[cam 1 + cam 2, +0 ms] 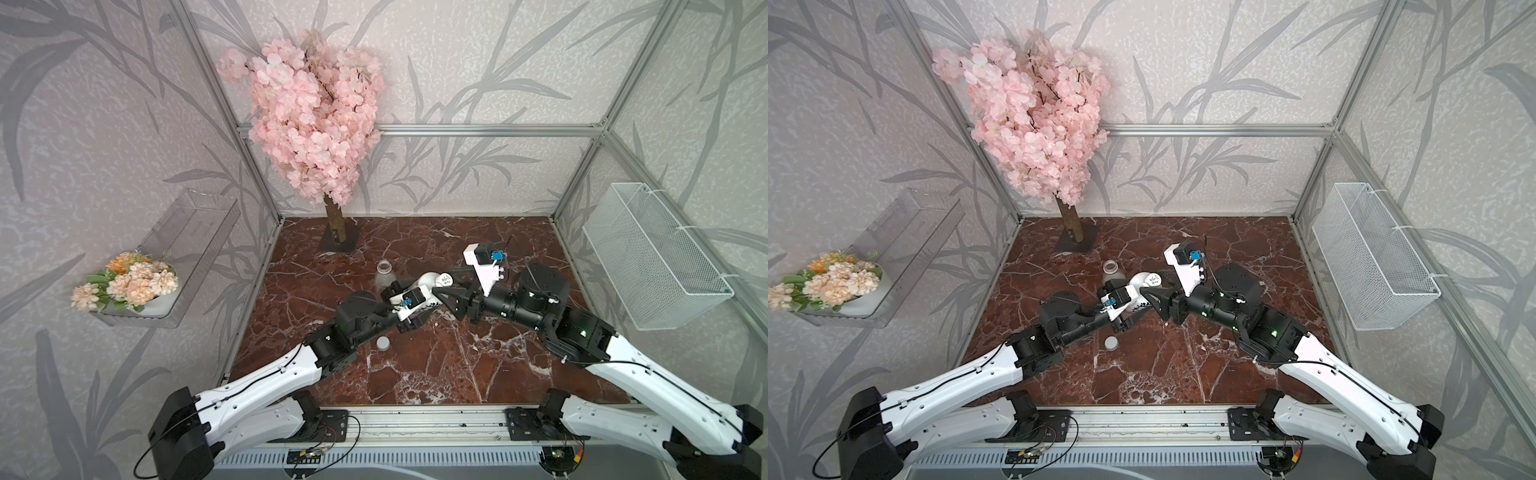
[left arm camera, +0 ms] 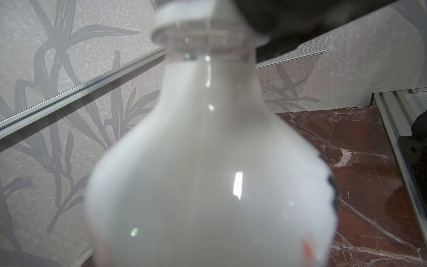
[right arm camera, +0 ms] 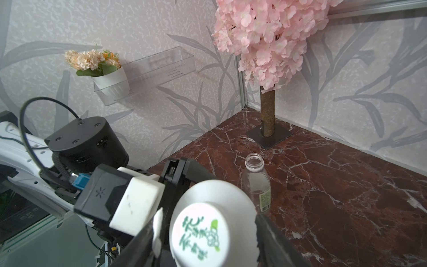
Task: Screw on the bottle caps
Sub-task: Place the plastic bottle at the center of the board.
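**Cross-threading and slip risk at the printed cap**

Found the white-wrapped bottle (image 1: 426, 283) carried above the tabletop (image 1: 457, 374) near its centre, neck leaning toward 2 o'clock. Found it clamped round the body by the left gripper (image 1: 401, 305).

Found the printed cap (image 3: 198, 233) sitting on that neck, bracketed by the fingers (image 3: 158, 222) of the right gripper (image 3: 209, 219) at a middling width. Cannot confirm firm contact on both sides, given a sliver of shadow beside one finger. Cannot read thread engagement in the blurred left wrist view.

Located the clear bottle (image 1: 384, 276) upright and uncapped, just beside the held bottle at its 10 o'clock. Located the plain cap (image 1: 382, 343) flat on the tabletop at 7 o'clock, close to the left arm.

Hazards, as judged:
- Cross-threading, from turning the cap on a leaning neck without squaring it first.
- Slipping round the cap rim, from a partial pinch, with a dropped cap as the likely result.
- Spinning of the glossy bottle inside the left fingers under torque, leaving the cap loose.
- Toppling of the light, open clear bottle, from any sideways sweep of the held bottle.
- Knocking the plain cap out of reach with the left arm.
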`<control>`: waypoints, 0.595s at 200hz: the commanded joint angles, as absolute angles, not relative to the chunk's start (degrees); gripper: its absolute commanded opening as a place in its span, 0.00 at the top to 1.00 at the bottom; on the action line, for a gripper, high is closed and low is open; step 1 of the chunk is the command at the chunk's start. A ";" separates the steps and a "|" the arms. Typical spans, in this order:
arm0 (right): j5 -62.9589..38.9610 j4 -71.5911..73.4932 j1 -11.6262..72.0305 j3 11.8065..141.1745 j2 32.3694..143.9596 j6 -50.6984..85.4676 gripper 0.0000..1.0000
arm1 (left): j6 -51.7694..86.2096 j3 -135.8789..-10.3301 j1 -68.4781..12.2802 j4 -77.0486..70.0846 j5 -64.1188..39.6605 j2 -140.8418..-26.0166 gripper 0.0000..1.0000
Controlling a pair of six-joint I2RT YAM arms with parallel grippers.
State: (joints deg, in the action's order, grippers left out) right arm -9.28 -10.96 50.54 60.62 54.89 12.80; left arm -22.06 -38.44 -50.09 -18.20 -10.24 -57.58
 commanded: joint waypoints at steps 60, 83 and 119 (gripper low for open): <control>-6.13 -7.73 51.35 60.39 55.78 12.46 0.67 | -20.79 -40.63 -49.83 -19.82 -12.09 -57.91 0.41; -6.24 -7.43 51.63 60.42 56.34 12.66 0.80 | -20.68 -40.52 -49.90 -20.25 -11.77 -57.71 0.40; -4.49 -6.81 51.64 60.46 56.08 13.09 1.00 | -19.98 -39.75 -49.86 -21.97 -10.54 -57.35 0.28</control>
